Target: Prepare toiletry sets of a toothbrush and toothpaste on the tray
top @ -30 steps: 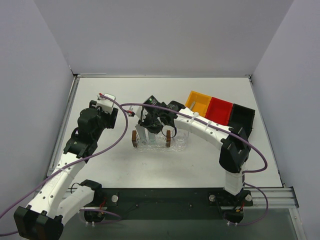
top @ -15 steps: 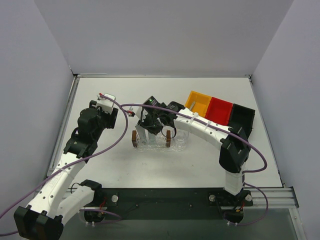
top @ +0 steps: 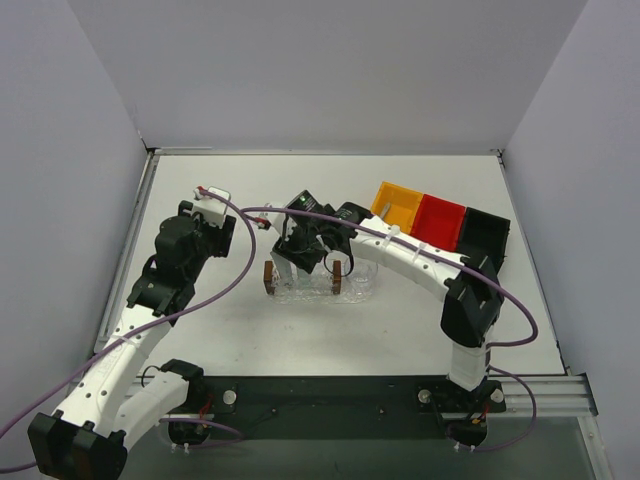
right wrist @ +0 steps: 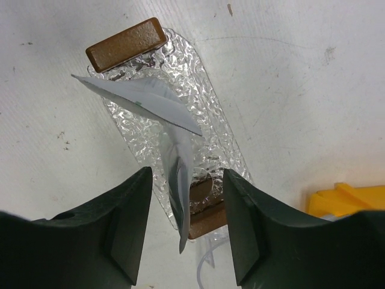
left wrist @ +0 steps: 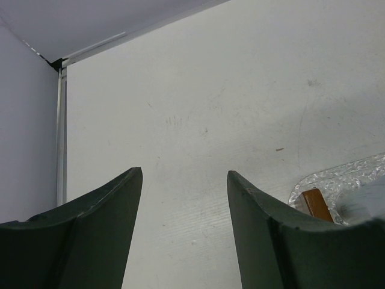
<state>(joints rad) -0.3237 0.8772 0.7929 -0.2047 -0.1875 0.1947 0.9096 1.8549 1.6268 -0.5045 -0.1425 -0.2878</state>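
The right gripper (right wrist: 186, 174) hangs over the tray (right wrist: 207, 114) with its two dark fingers (right wrist: 123, 223) standing apart. The toothpaste (right wrist: 180, 186) stands edge-on in the gap between them and touches neither finger, so nothing is gripped. Its lower tip points toward 6 o'clock in the wrist view, over a brown block (right wrist: 204, 217) at that end of the tray.

A second silvery-grey tube (right wrist: 138, 96) stands upright on the tray toward 10 o'clock. It seems to meet the first one near its top, though the contact is hard to judge from this angle. Another brown block (right wrist: 126, 45) sits at the tray's 11 o'clock end, and a yellow bin (right wrist: 349, 201) shows at 4 o'clock.

From above, the tray (top: 365, 285) lies at mid-table, with the right arm's wrist over its left half.

The left gripper (left wrist: 184, 174) is well open and empty, with only bare table (left wrist: 240, 90) between its fingers. A corner of the tray (left wrist: 343, 177) lies at 4 o'clock from it
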